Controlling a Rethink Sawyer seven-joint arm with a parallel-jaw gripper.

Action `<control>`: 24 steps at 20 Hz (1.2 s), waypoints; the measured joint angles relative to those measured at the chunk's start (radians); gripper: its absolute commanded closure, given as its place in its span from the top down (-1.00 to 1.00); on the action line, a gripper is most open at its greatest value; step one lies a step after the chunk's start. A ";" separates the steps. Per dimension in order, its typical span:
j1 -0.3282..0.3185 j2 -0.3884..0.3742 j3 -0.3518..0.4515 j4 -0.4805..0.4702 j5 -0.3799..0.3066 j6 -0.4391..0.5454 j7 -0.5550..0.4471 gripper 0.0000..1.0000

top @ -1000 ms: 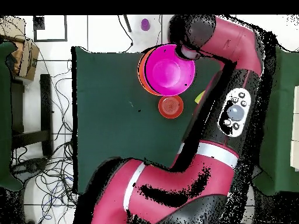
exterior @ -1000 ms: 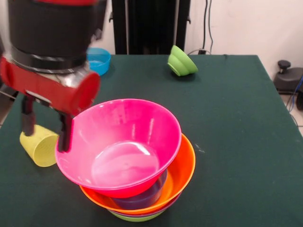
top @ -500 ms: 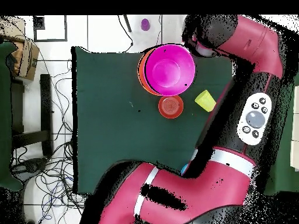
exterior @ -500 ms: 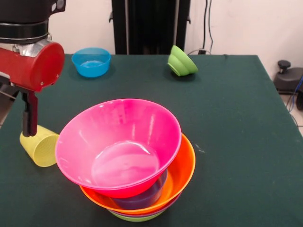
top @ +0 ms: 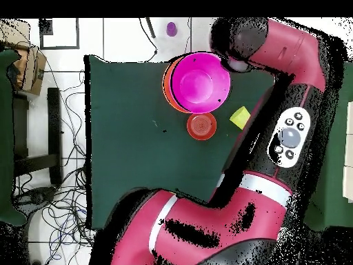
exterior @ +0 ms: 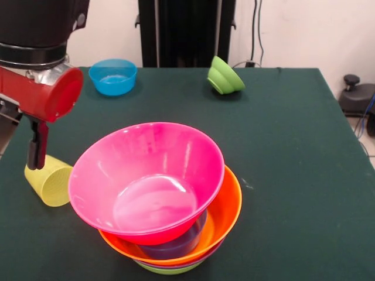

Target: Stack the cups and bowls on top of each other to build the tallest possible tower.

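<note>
1. Front view: the tower (exterior: pixel 161 205) stands at the near edge of the bench (exterior: pixel 293 152). A big pink bowl (exterior: pixel 146 181) sits on top, tipped toward the camera, with an orange bowl (exterior: pixel 225 213) under it, a purple one (exterior: pixel 181 243) nested inside, and a green rim (exterior: pixel 170 270) showing at the very bottom. The pink bowl is not sitting level, so to my eye any knock from the arm could slide it off or shift the whole pile.

2. Same view: the cup (exterior: pixel 50 180) lies on its side just beside the tower, mouth turned toward it. The pincer (exterior: pixel 36 143) hangs high up, nearer the camera than the cup. Only one dark finger shows, but the pincer is spread wide. It is pinching nothing that I can see.

3. A lying, tapered, ribbed cup will likely roll if a finger lands off-centre. It could trundle off the near side edge or bump the tower.

4. Farther back, a blue bowl (exterior: pixel 113 76) sits upright and a green bowl (exterior: pixel 224 75) is tilted on its side. Both are well apart from the tower.

5. Overhead view: the arm's wrist covers the spot beside the pink bowl (top: pixel 200 81), and the cup (top: pixel 239 116) peeks out beside the arm. A red-orange bowl (top: pixel 201 126) sits just beside the tower. The bulky wrist is so close to the pink rim that a careless sweep looks like the main hazard.
</note>
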 measured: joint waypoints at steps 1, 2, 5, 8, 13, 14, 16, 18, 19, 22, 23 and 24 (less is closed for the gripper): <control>0.004 0.003 -0.007 0.000 0.000 0.000 0.007 1.00; 0.007 0.005 -0.012 0.000 0.000 0.000 0.013 1.00; 0.018 0.012 -0.028 0.000 -0.001 0.000 0.044 1.00; 0.023 0.013 -0.039 0.000 -0.001 0.000 0.064 1.00; 0.029 0.013 -0.054 0.000 -0.002 0.000 0.100 1.00; 0.029 0.013 -0.056 0.000 -0.002 0.000 0.105 1.00; 0.029 0.013 -0.056 0.000 -0.003 0.000 0.106 1.00; 0.029 0.013 -0.056 0.000 -0.003 0.000 0.107 1.00; 0.029 0.013 -0.056 0.000 -0.003 0.000 0.107 1.00; 0.029 0.012 -0.056 0.002 -0.003 -0.001 0.107 1.00; 0.029 0.012 -0.056 0.005 -0.003 -0.001 0.107 1.00; 0.029 0.009 -0.056 0.011 -0.003 -0.004 0.107 1.00</control>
